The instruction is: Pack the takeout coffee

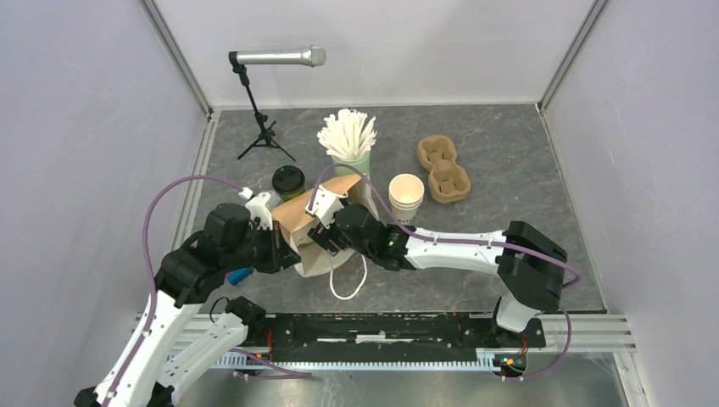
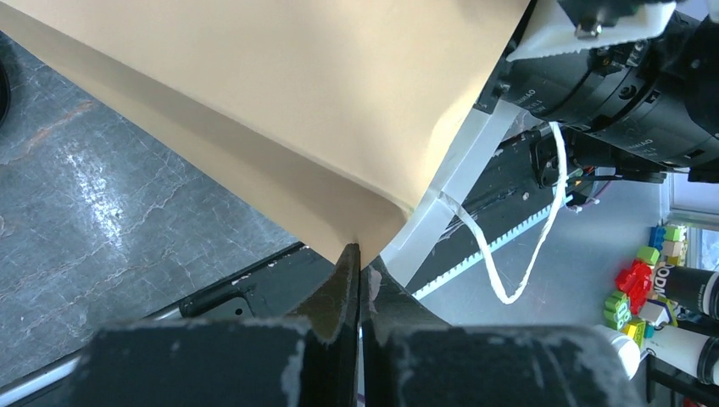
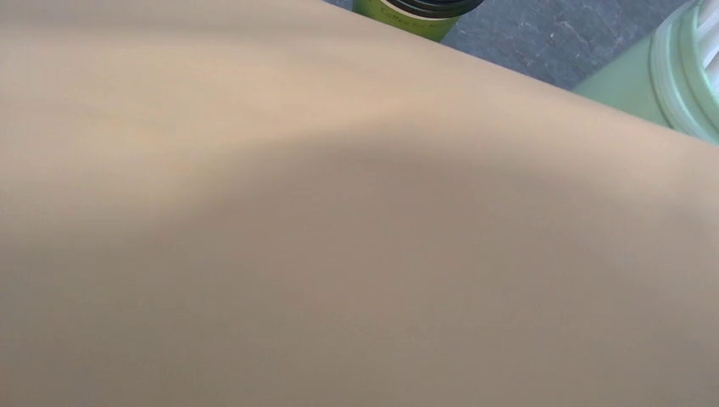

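Pinching a corner of the paper bag [image 1: 298,222] with the left gripper [image 2: 360,270], clamped tight on it. Can't tell the right gripper [image 1: 327,224] open or closed (hidden against the bag, its camera full of brown paper). Spotting the green cup [image 1: 288,181] upright on the table [image 1: 526,170], just beyond the bag's far-left edge. Looks nearer the left arm.

Nothing can be read in full: white lettering on the black arm housing [image 2: 585,102] and on a black cylinder [image 2: 688,290] is cropped; print on the olive-green cup [image 3: 407,19] is blurred.
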Controlling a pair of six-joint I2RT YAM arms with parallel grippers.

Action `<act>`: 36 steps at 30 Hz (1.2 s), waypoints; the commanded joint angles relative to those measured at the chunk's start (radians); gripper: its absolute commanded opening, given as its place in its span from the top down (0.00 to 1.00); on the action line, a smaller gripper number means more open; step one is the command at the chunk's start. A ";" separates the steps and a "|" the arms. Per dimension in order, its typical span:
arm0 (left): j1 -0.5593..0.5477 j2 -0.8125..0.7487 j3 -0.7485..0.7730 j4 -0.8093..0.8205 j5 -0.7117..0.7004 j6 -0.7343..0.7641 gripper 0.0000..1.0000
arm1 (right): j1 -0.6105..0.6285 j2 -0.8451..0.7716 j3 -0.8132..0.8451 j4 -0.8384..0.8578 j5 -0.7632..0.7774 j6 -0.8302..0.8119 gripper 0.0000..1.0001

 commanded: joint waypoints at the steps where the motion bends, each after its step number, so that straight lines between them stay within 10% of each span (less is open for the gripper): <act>1: -0.004 -0.008 0.001 -0.004 0.043 -0.032 0.98 | -0.012 0.017 0.025 0.026 0.021 0.071 0.25; 25: -0.005 -0.009 0.024 0.024 0.076 -0.045 0.98 | -0.015 -0.174 -0.144 0.145 -0.253 -0.046 0.97; 27: -0.005 -0.011 0.020 0.032 0.093 -0.047 0.98 | -0.015 -0.206 -0.162 0.124 -0.230 -0.047 0.93; 32: -0.004 -0.018 0.005 0.065 0.139 -0.061 0.98 | -0.016 -0.229 -0.163 0.055 -0.117 -0.040 0.48; 36: -0.005 -0.008 0.003 0.088 0.182 -0.075 0.98 | -0.027 -0.221 -0.121 -0.003 -0.130 -0.055 0.42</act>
